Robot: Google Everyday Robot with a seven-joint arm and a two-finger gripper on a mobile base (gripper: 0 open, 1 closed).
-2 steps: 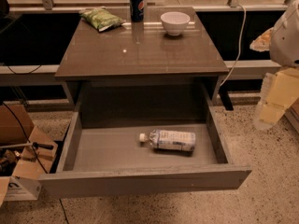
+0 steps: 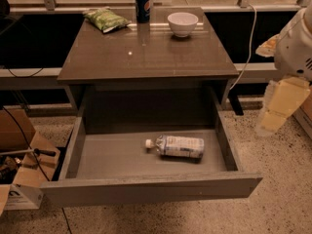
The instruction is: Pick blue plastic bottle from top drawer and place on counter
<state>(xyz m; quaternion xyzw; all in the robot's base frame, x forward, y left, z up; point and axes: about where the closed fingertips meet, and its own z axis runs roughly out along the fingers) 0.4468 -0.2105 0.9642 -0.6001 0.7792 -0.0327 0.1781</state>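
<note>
The blue plastic bottle (image 2: 177,146) lies on its side in the open top drawer (image 2: 146,189), white cap pointing left, a little right of the drawer's middle. The counter (image 2: 146,57) is the glossy brown tabletop above the drawer. My gripper (image 2: 280,106) hangs at the right edge of the view, outside the drawer's right wall and above the floor, well apart from the bottle and holding nothing that I can see.
On the counter's far edge stand a dark blue Pepsi can (image 2: 142,6), a white bowl (image 2: 183,23) and a green snack bag (image 2: 106,19). Cardboard boxes (image 2: 19,165) sit on the floor at the left. A white cable (image 2: 251,43) hangs at the right.
My arm at the right has shifted slightly to the left. The bottle and the drawer have not moved.
</note>
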